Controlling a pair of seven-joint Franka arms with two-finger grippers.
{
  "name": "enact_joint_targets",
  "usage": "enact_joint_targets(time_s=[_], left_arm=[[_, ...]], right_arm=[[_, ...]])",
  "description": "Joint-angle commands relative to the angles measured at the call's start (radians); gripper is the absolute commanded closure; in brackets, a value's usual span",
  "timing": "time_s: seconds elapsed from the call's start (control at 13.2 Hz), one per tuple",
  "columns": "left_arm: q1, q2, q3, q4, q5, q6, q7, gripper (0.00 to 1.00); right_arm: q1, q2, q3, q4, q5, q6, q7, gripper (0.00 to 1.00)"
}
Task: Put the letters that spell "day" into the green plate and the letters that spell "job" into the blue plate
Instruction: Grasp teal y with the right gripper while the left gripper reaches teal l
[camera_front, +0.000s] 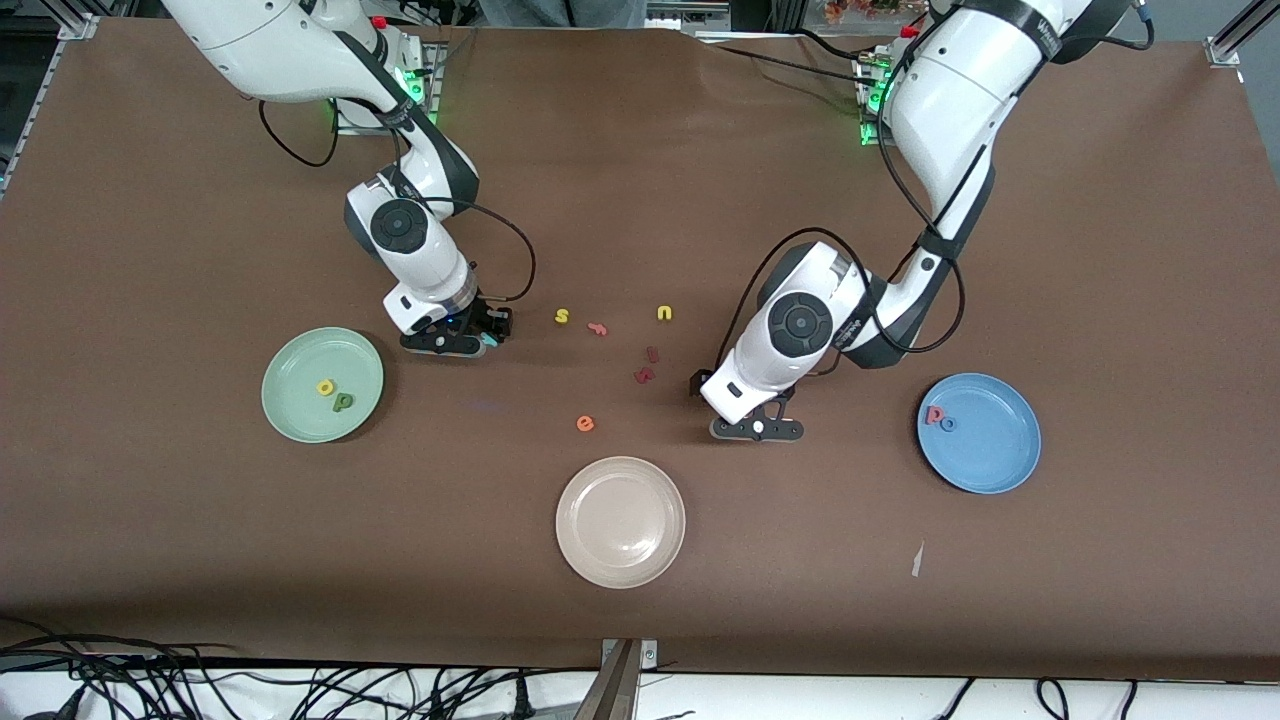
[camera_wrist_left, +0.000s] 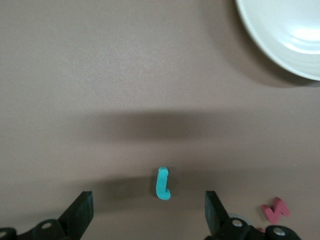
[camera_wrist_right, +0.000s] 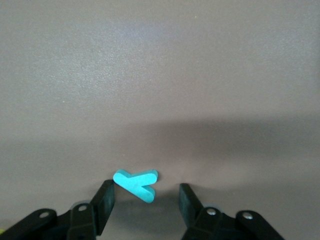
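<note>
left gripper (camera_wrist_left: 145, 212): jaws spread wide, teal j (camera_wrist_left: 162, 183) lying on the counter between them
right gripper (camera_wrist_right: 145, 205): jaws partly spread, light teal y (camera_wrist_right: 136, 184) between, touching one

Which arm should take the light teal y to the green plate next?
Right. The right claw is already down around the light teal y, fingers either side, beside the green plate. The left claw brackets the teal j.

Front high, facing robots; wrist views close, downward.
</note>
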Motion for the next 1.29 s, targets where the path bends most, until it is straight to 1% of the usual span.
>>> enact_joint_targets(time_s=[0.0,0.08,0.15,0.38,0.53,0.61,0.68,0.83,0.91,0.98,1.14,1.21], left_arm=[[-0.050,0.050,0.048,0.058,0.017,-0.003,-0.027,0.06],[-0.068,0.056,0.066,0.059,0.017,-0.003,-0.050,0.07],[-0.075,0.062,0.070,0.059,0.017,-0.003,-0.068,0.09],[-0.088,0.083,0.070,0.059,0.016,0.025,-0.099,0.11],[-0.099,0.096,0.070,0.059,0.016,0.028,-0.104,0.15],[-0.101,0.099,0.070,0.059,0.017,0.028,-0.116,0.18],[-0.102,0.099,0.070,0.059,0.017,0.028,-0.122,0.24],[-0.101,0.099,0.070,0.059,0.020,0.028,-0.119,0.43],[-0.101,0.097,0.070,0.059,0.020,0.028,-0.119,0.56],[-0.101,0.097,0.071,0.059,0.023,0.028,-0.118,0.74],[-0.101,0.097,0.071,0.059,0.027,0.028,-0.112,0.81],[-0.099,0.096,0.071,0.059,0.039,0.028,-0.110,0.88]], right_arm=[[0.026,0.017,-0.023,-0.001,-0.022,0.020,0.019,0.50],[0.026,0.017,-0.023,0.000,-0.022,0.020,0.019,0.53],[0.026,0.017,-0.023,-0.001,-0.028,0.020,0.021,0.55],[0.026,0.019,-0.028,0.000,-0.036,0.021,0.019,0.66],[0.026,0.019,-0.030,-0.001,-0.036,0.021,0.019,0.70],[0.026,0.017,-0.030,-0.001,-0.038,0.021,0.019,0.70],[0.026,0.014,-0.030,0.000,-0.041,0.021,0.018,0.70],[0.026,0.002,-0.039,0.002,-0.045,0.014,0.009,0.70],[0.024,-0.007,-0.039,0.003,-0.045,0.012,0.007,0.70],[0.026,-0.009,-0.039,0.002,-0.045,0.012,0.000,0.70],[0.026,-0.007,-0.039,0.002,-0.045,0.012,0.001,0.72],[0.026,-0.007,-0.039,0.002,-0.045,0.012,0.001,0.77]])
